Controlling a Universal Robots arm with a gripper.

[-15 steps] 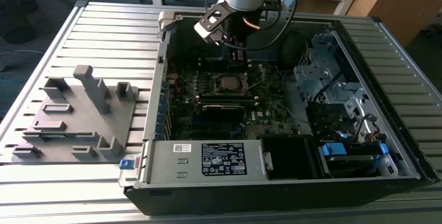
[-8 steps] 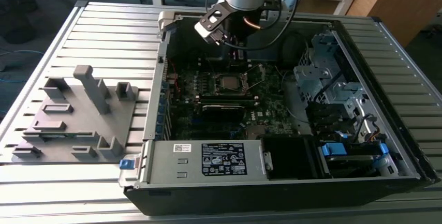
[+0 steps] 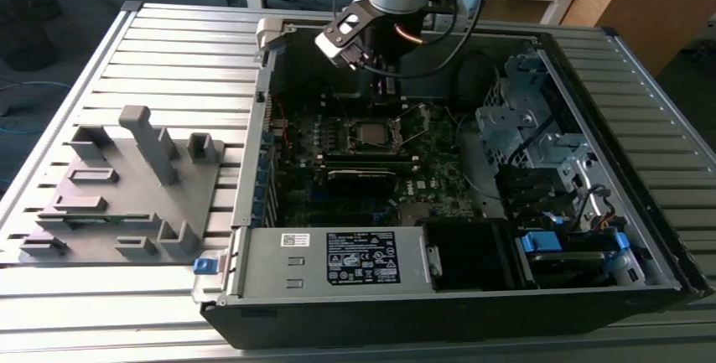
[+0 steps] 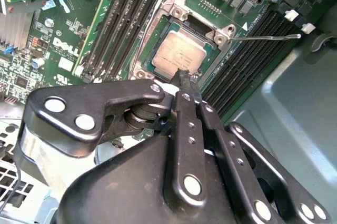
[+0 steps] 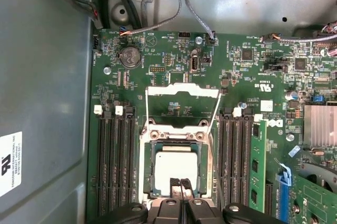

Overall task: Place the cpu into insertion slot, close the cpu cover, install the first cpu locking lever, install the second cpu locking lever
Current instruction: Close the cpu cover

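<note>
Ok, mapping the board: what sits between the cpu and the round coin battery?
The opened cpu cover, in the first wrist view.

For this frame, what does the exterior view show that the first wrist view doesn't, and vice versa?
Exterior view adds: the grey moulded parts fixture on the slatted metal table, at the exterior view's left of the open black computer case. First wrist view adds: the round silver coin battery, the thin silver cpu cover swung open, and the end effector shut at the chip's edge. Both share: the square silver-topped cpu lying in the black square insertion slot.
</note>
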